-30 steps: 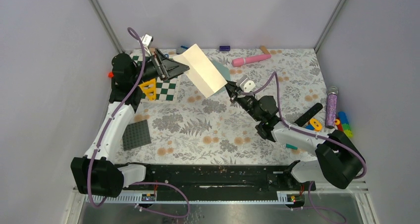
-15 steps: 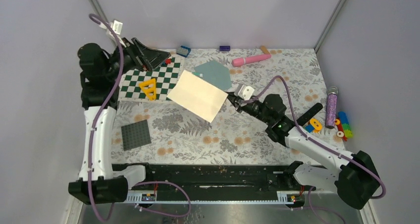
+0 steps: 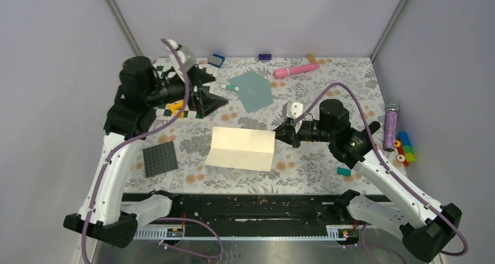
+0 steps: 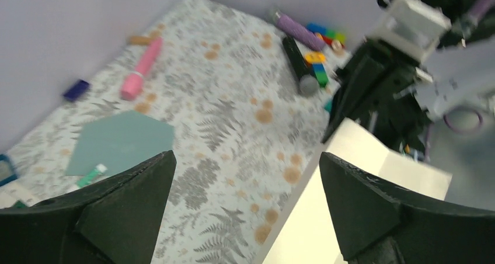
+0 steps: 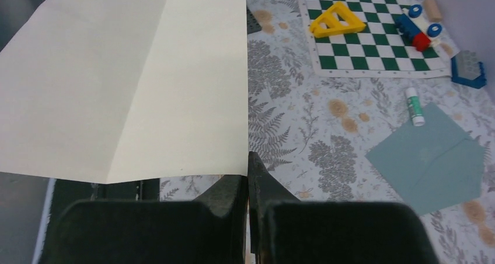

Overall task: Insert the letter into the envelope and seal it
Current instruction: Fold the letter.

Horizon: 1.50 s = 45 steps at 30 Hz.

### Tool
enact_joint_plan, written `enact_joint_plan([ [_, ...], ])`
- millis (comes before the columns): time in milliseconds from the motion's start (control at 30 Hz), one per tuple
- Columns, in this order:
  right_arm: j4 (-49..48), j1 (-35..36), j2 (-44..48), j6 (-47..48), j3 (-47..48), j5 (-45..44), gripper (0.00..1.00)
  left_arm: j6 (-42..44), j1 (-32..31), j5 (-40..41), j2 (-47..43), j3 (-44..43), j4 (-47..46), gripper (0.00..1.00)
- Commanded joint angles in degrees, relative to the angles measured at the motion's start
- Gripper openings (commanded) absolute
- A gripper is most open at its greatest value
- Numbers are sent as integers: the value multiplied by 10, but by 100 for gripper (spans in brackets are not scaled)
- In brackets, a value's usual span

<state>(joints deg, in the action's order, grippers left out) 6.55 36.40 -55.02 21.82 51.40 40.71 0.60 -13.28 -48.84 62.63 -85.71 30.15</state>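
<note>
The letter, a cream sheet with a fold line, hangs over the middle of the table. My right gripper is shut on its right edge; in the right wrist view the letter meets the closed jaws of that gripper at its corner. The grey-teal envelope lies flat at the back centre, apart from the letter, and it also shows as the envelope and the envelope. My left gripper hovers over the chequered board's right end, jaws wide apart and holding nothing.
A green-and-white chequered board with a yellow triangle lies back left. A glue stick lies beside the envelope. A dark studded plate sits front left, a pink cylinder at the back, and a purple tube and coloured bricks at right.
The left gripper let go of the letter, opened wide and swung away, then back over the board. The right gripper carried the letter from the back toward the front middle.
</note>
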Motion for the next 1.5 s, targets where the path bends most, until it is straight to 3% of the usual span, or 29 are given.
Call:
enact_joint_plan([
  [0, 82, -25, 4, 18, 21, 91, 0, 133, -79, 49, 9, 21, 86, 99],
  [400, 131, -37, 8, 48, 26, 148, 0, 238, -177, 65, 76, 39, 207, 92],
  [667, 142, -41, 14, 80, 15, 131, 0, 270, -189, -13, 107, 13, 276, 88],
  [867, 140, -43, 19, 87, 13, 118, 0, 294, -210, -10, 120, 15, 307, 78],
  [1333, 128, -46, 25, 92, 4, 106, 0, 330, -247, 14, 176, -8, 361, 32],
  [1467, 128, -46, 24, 99, 1, 100, 0, 328, -248, 16, 175, -10, 361, 26],
])
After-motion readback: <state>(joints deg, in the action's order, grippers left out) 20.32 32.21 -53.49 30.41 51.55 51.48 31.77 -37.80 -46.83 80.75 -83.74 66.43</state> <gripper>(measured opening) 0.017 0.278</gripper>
